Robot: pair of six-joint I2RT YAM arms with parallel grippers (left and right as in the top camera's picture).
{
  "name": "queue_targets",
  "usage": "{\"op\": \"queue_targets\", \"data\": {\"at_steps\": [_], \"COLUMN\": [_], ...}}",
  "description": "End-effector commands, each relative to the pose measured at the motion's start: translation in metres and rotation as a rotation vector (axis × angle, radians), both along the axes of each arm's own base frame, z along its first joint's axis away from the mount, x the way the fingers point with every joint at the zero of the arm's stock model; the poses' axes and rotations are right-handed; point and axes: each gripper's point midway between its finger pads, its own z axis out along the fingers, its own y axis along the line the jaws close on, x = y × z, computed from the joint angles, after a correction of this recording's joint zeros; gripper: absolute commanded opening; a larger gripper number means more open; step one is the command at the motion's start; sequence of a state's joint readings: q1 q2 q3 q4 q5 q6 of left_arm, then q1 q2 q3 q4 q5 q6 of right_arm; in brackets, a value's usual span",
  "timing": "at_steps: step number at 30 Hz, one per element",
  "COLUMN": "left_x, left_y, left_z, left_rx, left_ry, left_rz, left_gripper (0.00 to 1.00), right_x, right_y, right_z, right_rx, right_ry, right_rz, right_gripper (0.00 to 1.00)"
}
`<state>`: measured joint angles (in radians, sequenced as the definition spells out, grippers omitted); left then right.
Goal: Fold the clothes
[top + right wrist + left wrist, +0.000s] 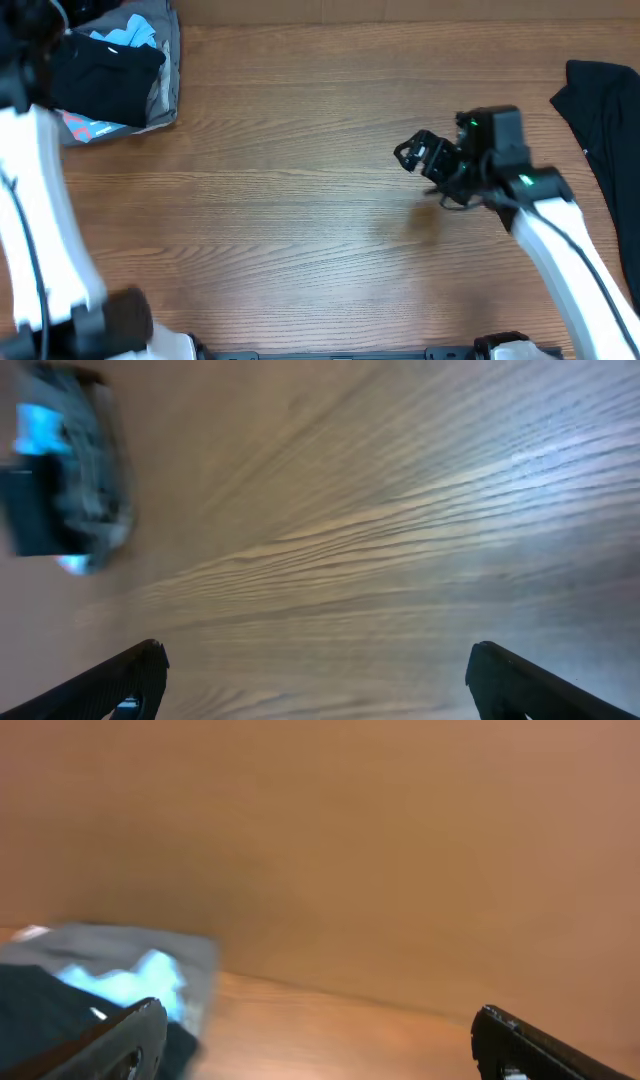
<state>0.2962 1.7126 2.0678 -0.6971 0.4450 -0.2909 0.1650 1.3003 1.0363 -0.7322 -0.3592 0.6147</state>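
Observation:
A black garment (603, 100) lies spread at the table's right edge, partly out of frame, with a small white mark on its left hem. A pile of clothes (120, 70) sits at the far left corner, with a black piece on top and light blue and grey ones under it. My right gripper (410, 153) hovers over bare wood right of centre, open and empty (315, 660). My left gripper (320, 1020) is open and empty, raised high above the table. The pile shows blurred in the right wrist view (65, 470).
The wooden table (280, 220) runs across the whole view. My white left arm (30, 190) stretches along the left edge up toward the pile. A tan wall fills the upper left wrist view (380, 840).

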Motion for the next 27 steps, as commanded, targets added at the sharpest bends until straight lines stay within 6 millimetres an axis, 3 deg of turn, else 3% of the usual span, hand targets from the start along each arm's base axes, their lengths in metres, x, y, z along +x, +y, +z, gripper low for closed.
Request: {"op": "queue_targets", "data": {"at_steps": [1, 4, 6, 8, 12, 15, 21, 27], "left_x": [-0.058, -0.105, -0.134, -0.166, -0.210, -0.245, -0.307, -0.349], "left_y": [-0.047, -0.070, -0.080, -0.090, -0.104, -0.118, -0.145, -0.159], "left_z": [0.037, 0.040, 0.032, 0.019, 0.006, -0.003, -0.022, -0.059], "left_rx": [-0.070, -0.116, -0.127, -0.108, -0.033, -0.014, 0.002, 0.027], "left_ry": [-0.028, 0.040, 0.106, 0.181, 0.240, 0.264, 0.217, 0.161], "left_rz": [-0.182, -0.236, -0.247, -0.268, -0.328, -0.382, -0.454, -0.454], "left_gripper": [1.00, 1.00, 1.00, 1.00, 1.00, 1.00, 1.00, 1.00], "right_x": [-0.027, -0.064, -0.087, -0.114, -0.156, -0.178, -0.210, -0.214], "right_y": [-0.005, -0.012, -0.019, -0.028, -0.039, -0.044, -0.056, -0.069], "right_z": [0.061, 0.089, 0.097, 0.101, 0.106, 0.109, 0.109, 0.109], "right_rx": [0.046, 0.054, 0.049, 0.042, 0.035, 0.052, 0.088, 0.075], "right_ry": [-0.152, -0.219, -0.235, -0.244, -0.281, -0.306, -0.347, -0.371], "right_rz": [-0.025, -0.030, -0.049, -0.081, -0.104, -0.120, -0.199, -0.276], "right_gripper": [1.00, 1.00, 1.00, 1.00, 1.00, 1.00, 1.00, 1.00]}}
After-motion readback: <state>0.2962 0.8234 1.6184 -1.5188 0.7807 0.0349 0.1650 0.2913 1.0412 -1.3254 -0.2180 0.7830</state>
